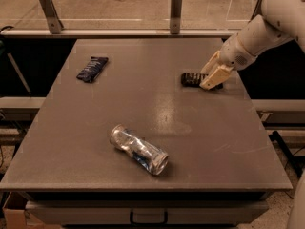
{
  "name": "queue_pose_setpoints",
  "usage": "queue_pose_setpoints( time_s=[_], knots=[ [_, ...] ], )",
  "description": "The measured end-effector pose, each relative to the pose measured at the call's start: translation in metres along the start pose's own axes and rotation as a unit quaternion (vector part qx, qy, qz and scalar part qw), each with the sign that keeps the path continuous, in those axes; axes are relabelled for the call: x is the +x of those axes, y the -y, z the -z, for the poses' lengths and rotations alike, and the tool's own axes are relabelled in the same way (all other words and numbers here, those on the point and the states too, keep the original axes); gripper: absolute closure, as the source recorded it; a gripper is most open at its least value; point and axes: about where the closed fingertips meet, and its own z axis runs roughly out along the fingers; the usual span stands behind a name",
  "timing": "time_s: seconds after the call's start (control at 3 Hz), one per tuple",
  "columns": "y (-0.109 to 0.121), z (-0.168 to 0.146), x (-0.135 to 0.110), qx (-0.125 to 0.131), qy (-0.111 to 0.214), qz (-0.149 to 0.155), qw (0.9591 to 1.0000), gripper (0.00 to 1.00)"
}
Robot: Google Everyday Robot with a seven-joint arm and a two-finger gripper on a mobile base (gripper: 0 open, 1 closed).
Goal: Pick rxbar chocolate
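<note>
The rxbar chocolate is a flat black bar with pale lettering. It lies on the right side of the grey table, toward the back. My gripper comes in from the right on a white arm and is down over the bar's right end, hiding that end. Its cream fingers stand apart, one behind the bar and one in front of it. The bar still lies flat on the table.
A dark blue crinkled wrapper lies at the back left. A crushed silver metal can lies near the front centre. A rail with two metal posts runs behind the table's far edge.
</note>
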Motion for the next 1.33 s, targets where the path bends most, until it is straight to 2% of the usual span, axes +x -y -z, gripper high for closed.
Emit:
queue_pose_setpoints(
  time_s=[0.33,0.67,1.0,1.33],
  knots=[
    [0.000,0.000,0.000,0.000,0.000,0.000,1.0000,1.00],
    [-0.017,0.030,-0.045,-0.027,0.077,0.026,0.9963,1.00],
    [-0.044,0.076,-0.114,-0.074,0.197,0.069,0.9752,1.00],
    [-0.069,0.113,-0.176,-0.118,0.299,0.098,0.9418,1.00]
  ],
)
